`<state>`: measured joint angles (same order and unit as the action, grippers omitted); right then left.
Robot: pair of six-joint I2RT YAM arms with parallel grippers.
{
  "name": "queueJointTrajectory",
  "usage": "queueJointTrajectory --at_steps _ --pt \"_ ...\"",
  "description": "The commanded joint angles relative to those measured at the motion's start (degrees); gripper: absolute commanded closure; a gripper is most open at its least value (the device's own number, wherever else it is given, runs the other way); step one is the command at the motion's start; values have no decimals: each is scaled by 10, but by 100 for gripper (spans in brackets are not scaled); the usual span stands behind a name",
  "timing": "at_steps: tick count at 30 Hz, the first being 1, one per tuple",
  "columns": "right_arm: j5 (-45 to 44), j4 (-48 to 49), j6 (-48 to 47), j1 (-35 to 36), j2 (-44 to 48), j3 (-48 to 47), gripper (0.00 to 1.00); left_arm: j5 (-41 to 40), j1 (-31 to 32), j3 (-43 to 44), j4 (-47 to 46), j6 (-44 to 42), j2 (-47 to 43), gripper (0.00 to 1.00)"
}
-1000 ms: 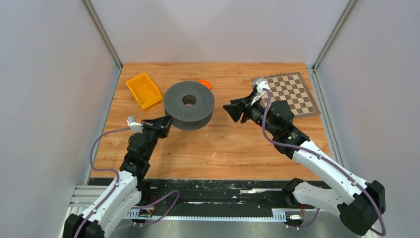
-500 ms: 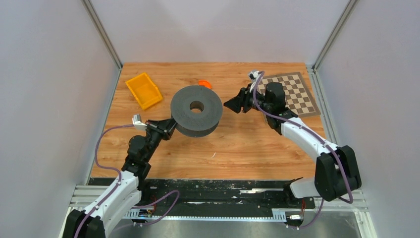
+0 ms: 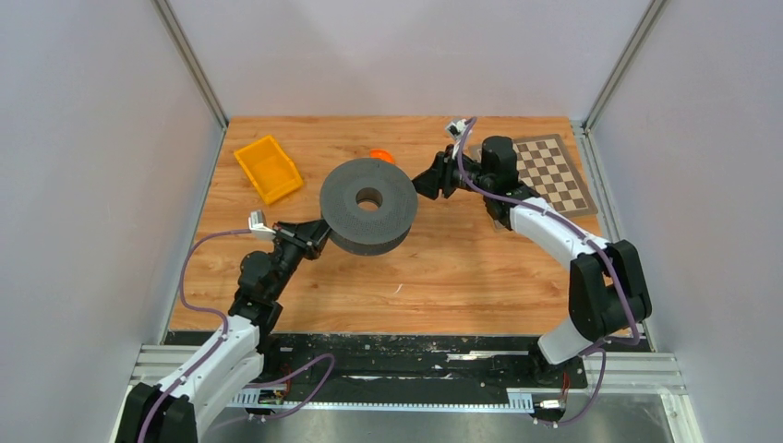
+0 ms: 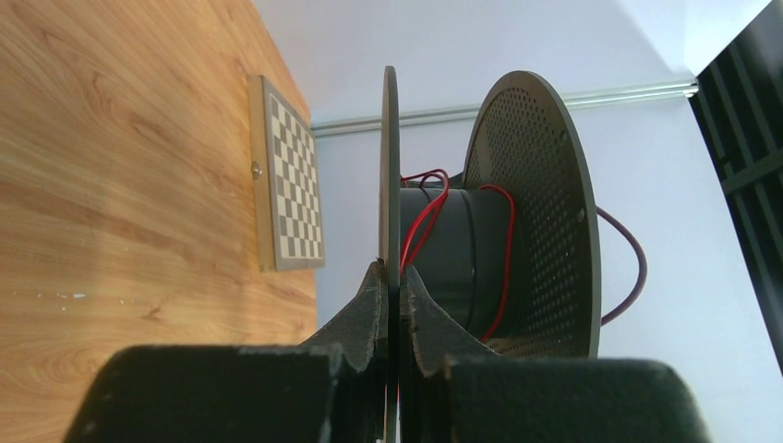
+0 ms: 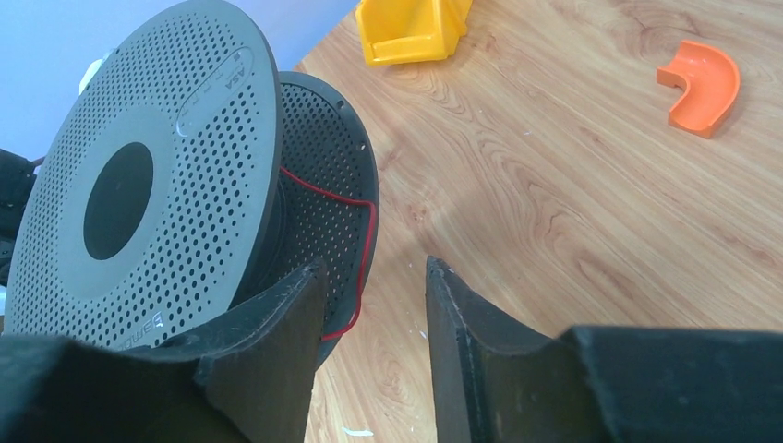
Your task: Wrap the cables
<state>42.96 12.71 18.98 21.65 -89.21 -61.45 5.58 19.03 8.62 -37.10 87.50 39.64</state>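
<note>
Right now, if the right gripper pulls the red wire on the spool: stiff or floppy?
Probably floppy: the red wire hangs in slack loops off the spool core. Likely slippery to pinch, being far thinner than the fingers of the open right gripper. The spool should resist a tug: the left gripper pinches its flange edge.

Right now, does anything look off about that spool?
Yes. The red wire lies slack on the spool: loose, crossing loops around the hub, one bulging out near a flange's rim instead of lying in tight turns.
</note>
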Motion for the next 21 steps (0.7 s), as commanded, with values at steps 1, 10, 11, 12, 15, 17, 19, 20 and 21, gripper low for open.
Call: queueJointTrajectory --at_steps 1,10,11,12,15,17,19,20,21 --pt "9 16 -10 0 -10 -27 59 5 0 9 -91 16 12 100" --pt "14 74 49 0 6 19 78 0 1 11 -120 22 44 100" --pt "9 78 52 1 8 23 79 0 1 11 -123 23 48 100" --pt "6 80 53 1 9 26 80 0 1 12 -125 24 49 100" --pt "-2 75 47 1 9 23 78 2 0 12 -133 28 57 100" --pt "-2 63 39 1 7 12 68 4 0 13 -137 32 62 100" --pt "-7 48 30 1 6 1 65 5 0 14 -139 34 62 100" --pt "-9 44 27 1 6 -3 64 6 0 14 -139 35 62 100" --pt "-10 38 23 1 5 -8 63 6 0 14 -140 35 62 100"
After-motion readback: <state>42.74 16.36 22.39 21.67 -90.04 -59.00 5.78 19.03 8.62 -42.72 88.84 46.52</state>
